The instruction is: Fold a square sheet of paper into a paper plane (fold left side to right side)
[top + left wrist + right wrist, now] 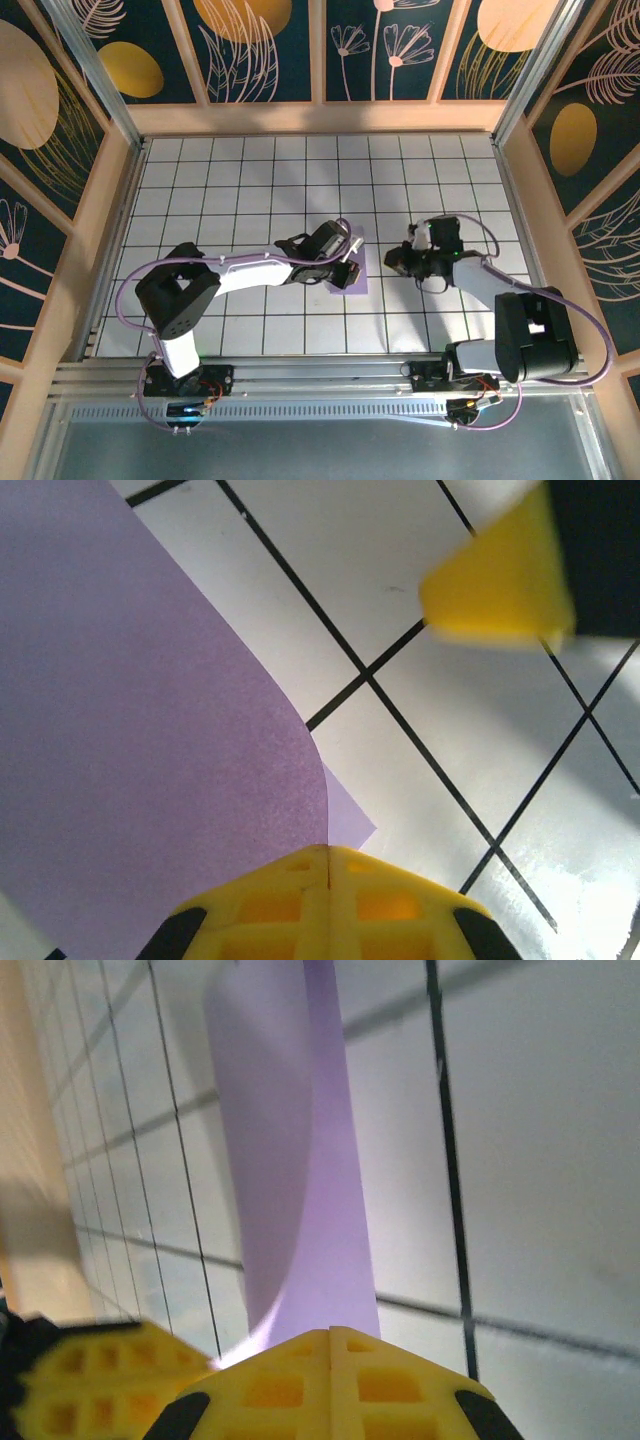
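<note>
On the white gridded worktop (230, 180), near its middle, the left arm (250, 272) and the right arm (485, 275) reach in toward each other. The square sheet of thin lavender paper (352, 280) lies between their tips, partly hidden under the left wrist. It is not flat: the left wrist view shows an upper flap arching over a lower layer.

The left hand (328, 865) has its fingers together, and the flap's curved edge runs straight into their seam, so it looks pinched there. The right hand (330, 1350) also has its fingers together, its tips in the air to the right of the paper. It does not touch the paper.

Seen from the right hand, the doubled sheet runs straight away as a long narrow strip, with the raised flap on its left. The left hand is the nearer one, and the flap would have to travel toward the right hand's side. The lower layer's corner (350, 825) pokes out past the curl, so the edges seem unmatched.
</note>
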Available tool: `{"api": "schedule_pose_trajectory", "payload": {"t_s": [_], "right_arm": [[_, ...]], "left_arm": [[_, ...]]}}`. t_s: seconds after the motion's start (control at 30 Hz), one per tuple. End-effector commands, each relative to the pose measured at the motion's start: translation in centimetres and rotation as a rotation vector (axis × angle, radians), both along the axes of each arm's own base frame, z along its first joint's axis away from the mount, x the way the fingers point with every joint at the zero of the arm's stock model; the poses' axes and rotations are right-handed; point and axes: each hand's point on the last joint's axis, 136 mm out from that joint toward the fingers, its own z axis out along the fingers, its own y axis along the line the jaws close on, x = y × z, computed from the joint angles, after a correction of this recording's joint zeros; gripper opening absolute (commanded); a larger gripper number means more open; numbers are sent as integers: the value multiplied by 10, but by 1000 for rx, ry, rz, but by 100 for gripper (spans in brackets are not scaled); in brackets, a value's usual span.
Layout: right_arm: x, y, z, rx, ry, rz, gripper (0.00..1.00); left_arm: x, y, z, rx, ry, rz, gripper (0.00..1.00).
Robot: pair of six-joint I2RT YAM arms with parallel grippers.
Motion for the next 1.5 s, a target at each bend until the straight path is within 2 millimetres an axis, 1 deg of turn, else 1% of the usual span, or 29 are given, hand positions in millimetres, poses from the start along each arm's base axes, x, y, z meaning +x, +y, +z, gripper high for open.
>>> {"api": "schedule_pose_trajectory", "payload": {"t_s": [0.0,0.07,0.17,0.4,0.63,0.8,0.9,1.13,1.47], "right_arm": [[-13,22,1,40,-1,47,0],[-20,31,-5,40,17,66,0],[-25,39,-14,18,38,81,0],[-37,42,-32,-33,96,116,0],[-45,34,-54,-129,151,126,0],[-52,21,-67,-216,187,129,0],[-54,16,-71,-252,195,131,0],[-54,15,-74,-263,202,136,0],[-54,12,-76,-284,211,132,0]], "left_arm": [[-1,-6,9,-79,60,7,0],[-1,-5,3,-69,75,17,0],[0,-4,-1,-61,86,28,0],[3,1,-5,-46,94,50,0],[5,4,-9,-32,106,67,0],[7,12,-13,-6,109,79,0],[11,21,-16,17,105,91,0],[21,33,-20,51,84,100,0],[30,43,-28,112,58,102,0]]}}
